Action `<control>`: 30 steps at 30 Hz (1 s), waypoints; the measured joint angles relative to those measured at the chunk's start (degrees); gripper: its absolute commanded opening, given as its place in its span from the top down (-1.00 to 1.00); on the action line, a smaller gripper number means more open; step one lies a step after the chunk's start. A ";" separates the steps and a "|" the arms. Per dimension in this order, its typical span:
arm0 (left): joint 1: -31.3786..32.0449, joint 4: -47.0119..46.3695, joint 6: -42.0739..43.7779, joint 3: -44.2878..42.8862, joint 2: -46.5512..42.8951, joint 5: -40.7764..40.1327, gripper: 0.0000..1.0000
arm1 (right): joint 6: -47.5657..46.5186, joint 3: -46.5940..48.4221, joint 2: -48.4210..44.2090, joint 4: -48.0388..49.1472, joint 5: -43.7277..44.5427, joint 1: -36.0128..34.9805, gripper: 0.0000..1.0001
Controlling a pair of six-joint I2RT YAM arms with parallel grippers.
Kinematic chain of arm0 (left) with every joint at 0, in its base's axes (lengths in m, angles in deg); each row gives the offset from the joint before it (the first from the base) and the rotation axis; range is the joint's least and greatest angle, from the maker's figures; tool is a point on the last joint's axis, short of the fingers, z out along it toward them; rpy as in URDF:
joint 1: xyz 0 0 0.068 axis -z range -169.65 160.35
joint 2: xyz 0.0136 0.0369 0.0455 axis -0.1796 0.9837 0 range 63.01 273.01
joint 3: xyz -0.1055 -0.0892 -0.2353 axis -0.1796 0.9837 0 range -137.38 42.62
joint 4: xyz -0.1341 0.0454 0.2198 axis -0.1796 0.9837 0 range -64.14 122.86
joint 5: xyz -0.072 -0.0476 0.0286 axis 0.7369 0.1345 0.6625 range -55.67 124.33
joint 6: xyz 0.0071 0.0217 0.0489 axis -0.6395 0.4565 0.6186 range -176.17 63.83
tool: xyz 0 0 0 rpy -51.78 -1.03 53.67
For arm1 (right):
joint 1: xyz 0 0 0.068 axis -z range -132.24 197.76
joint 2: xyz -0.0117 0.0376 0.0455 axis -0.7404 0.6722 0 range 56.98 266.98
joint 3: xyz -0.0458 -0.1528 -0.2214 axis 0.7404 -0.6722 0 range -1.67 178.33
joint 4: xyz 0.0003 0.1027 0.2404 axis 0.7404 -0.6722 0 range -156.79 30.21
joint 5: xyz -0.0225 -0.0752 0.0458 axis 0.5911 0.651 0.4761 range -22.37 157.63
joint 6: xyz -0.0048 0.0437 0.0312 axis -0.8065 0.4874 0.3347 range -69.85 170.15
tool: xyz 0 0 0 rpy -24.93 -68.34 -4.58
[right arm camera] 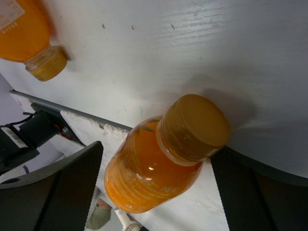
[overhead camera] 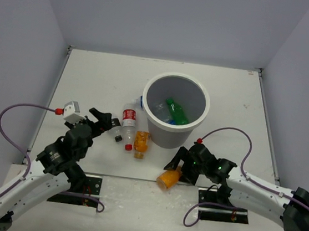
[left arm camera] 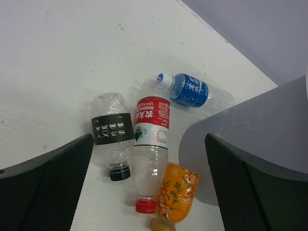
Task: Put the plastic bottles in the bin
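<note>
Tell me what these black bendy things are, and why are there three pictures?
They are two robot arms. One camera looks down from above; the others sit on each arm's wrist. The round bin already has a green bottle inside. Left of it on the white table lie a black-label bottle, a red-label bottle, a blue-label bottle and an orange bottle. The left tool hangs open near them, holding nothing. The right tool has its fingers either side of another orange bottle, not squeezing it yet.
</note>
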 measured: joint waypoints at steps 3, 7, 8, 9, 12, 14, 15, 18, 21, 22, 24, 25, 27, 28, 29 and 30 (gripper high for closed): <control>0.00 0.24 -0.29 0.63 -1.05 -0.34 -1.00 | 1.41 -1.06 1.16 2.72 0.54 -0.61 -0.39; 0.00 0.78 -0.59 0.83 -1.67 -0.65 -1.00 | 2.73 -2.58 1.66 6.37 1.12 -1.11 0.22; 0.00 0.82 -0.71 0.83 -1.77 -0.75 -1.00 | 3.10 -3.00 1.71 7.23 1.19 -1.24 0.40; 0.00 0.89 -0.84 0.83 -1.84 -0.86 -1.00 | 3.38 -3.31 1.67 7.88 1.26 -1.36 0.55; 0.00 1.50 -1.41 0.83 -1.88 -1.06 -1.00 | 3.35 -3.53 0.50 7.48 2.21 -1.70 0.69; 0.00 1.82 -1.69 0.83 -1.86 -1.19 -1.00 | 2.61 -3.53 -0.77 6.52 2.98 -1.84 0.73; 0.00 1.93 -1.76 0.83 -1.85 -1.23 -1.00 | 2.11 -3.52 -1.49 6.11 3.31 -1.91 0.76; 0.00 2.28 -1.80 0.83 -1.84 -1.31 -1.00 | -1.64 -3.18 -4.58 5.28 3.85 -2.89 0.82; 0.00 2.40 -1.79 0.83 -1.81 -1.31 -1.00 | -8.27 -1.04 -8.21 5.30 3.61 -4.77 0.85; 0.00 2.40 -1.79 0.83 -1.81 -1.32 -1.00 | -11.06 0.05 -9.04 5.60 3.23 -5.17 0.85; 0.00 2.49 -1.79 0.83 -1.78 -1.32 -1.00 | -16.59 2.70 -10.47 6.90 0.86 -5.54 0.85; 0.00 2.58 -1.79 0.83 -1.77 -1.32 -1.00 | -19.24 4.13 -11.02 7.76 -0.59 -5.71 0.85; 0.00 2.76 -1.79 0.83 -1.79 -1.36 -1.00 | -25.10 7.06 -11.64 8.97 -3.83 -6.02 0.85; 0.00 2.80 -1.78 0.83 -1.79 -1.39 -1.00 | -27.62 8.43 -11.76 9.10 -5.55 -6.13 0.85; 0.00 2.83 -1.77 0.83 -1.81 -1.46 -1.00 | -30.17 10.12 -11.74 9.09 -7.35 -6.23 0.85; 0.00 2.84 -1.77 0.83 -1.84 -1.55 -1.00 | -32.77 11.99 -11.63 8.99 -9.19 -6.32 0.84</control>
